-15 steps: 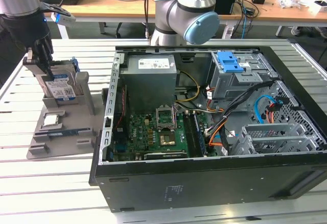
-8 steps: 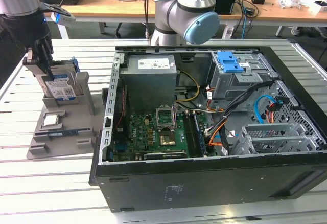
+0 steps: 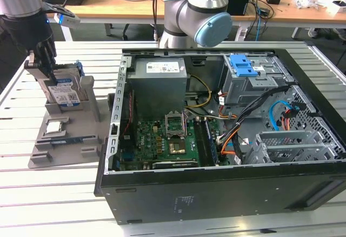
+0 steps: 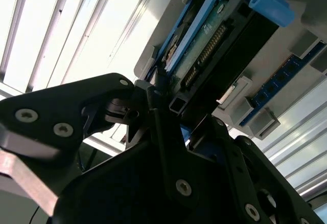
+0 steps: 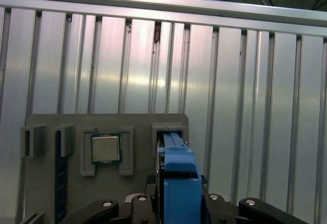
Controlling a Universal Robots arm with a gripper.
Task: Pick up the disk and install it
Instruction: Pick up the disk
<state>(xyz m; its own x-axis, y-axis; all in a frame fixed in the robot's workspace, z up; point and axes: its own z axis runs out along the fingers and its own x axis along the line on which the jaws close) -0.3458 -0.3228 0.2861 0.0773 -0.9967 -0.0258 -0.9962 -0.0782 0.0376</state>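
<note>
The disk [image 3: 65, 92], a silver drive with a white-and-blue label in a blue carrier, stands upright in a slot of the grey holder [image 3: 65, 153] at the exterior view's left. My gripper [image 3: 47, 69] reaches down onto its top edge, fingers against both sides. The second wrist view shows the disk's connector edge [image 4: 204, 55] and blue frame just past my black fingers [image 4: 158, 88]. In the first wrist view the blue carrier [image 5: 179, 178] sits between the gripper's linkages, still inside the holder's slot [image 5: 168, 127].
The open computer case [image 3: 216, 193] lies to the exterior view's right, with a grey drive cage and blue latch [image 3: 243, 66] at its far corner. The holder also carries a square processor chip [image 5: 106, 148] and a memory stick [image 3: 73, 139]. Ribbed aluminium table [image 5: 230, 81] surrounds it.
</note>
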